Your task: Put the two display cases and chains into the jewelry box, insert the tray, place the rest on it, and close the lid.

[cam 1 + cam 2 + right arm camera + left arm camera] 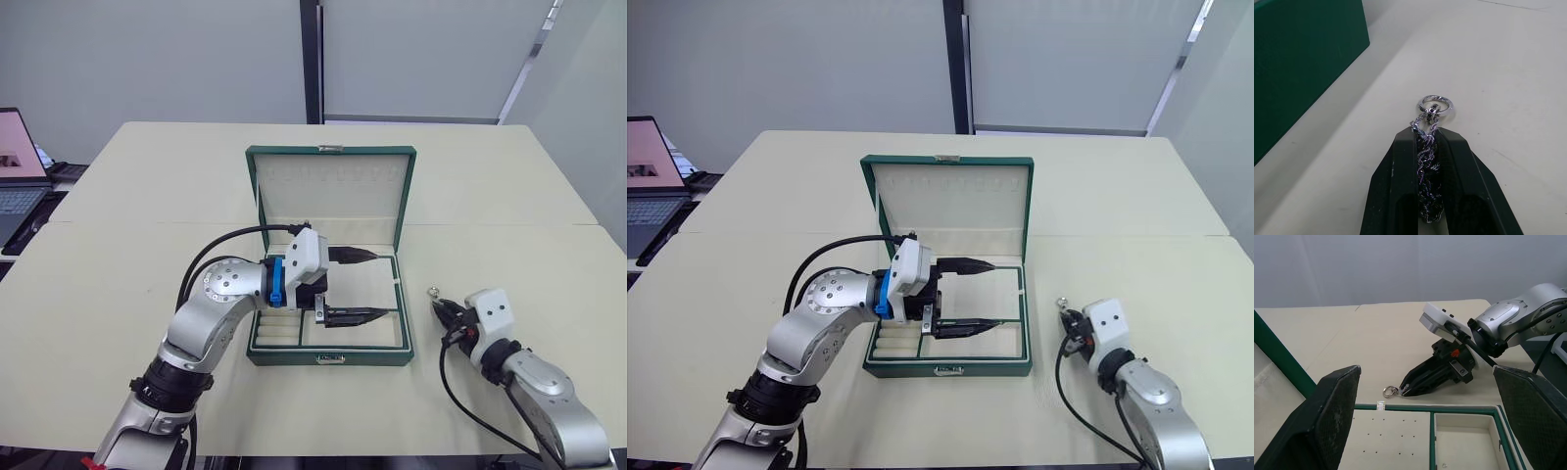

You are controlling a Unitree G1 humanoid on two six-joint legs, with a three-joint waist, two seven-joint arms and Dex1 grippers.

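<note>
Jewelry box (328,357) sits mid surface (127,284), lid (330,192) up and standing open at the far side, cream lining w/ a row of small hooks. Tray (1009,354) is seated in the box: ribbed ring rolls on robot's left, open cream sections on the right.

L gripper (357,285) hangs over the tray, pointing toward robot's right, jaws spread wide, nothing between them. One finger is above the tray's far section, the other over the divider near the front. In the L wrist view the fingers (1327,416) frame the tray's green edge.

R gripper (1426,147) is low over the surface, just beside the box's right side, apart from it. Jaws narrow, clamped on a silver chain (1427,171); links bunched between the fingers, chain's ring (1435,104) poking out past the tips. In the L wrist view the ring hangs just outside the tray's rim; can't tell if it touches the surface.

Laptop (20,166) at far left, off the surface. Display cases: can't tell where.
</note>
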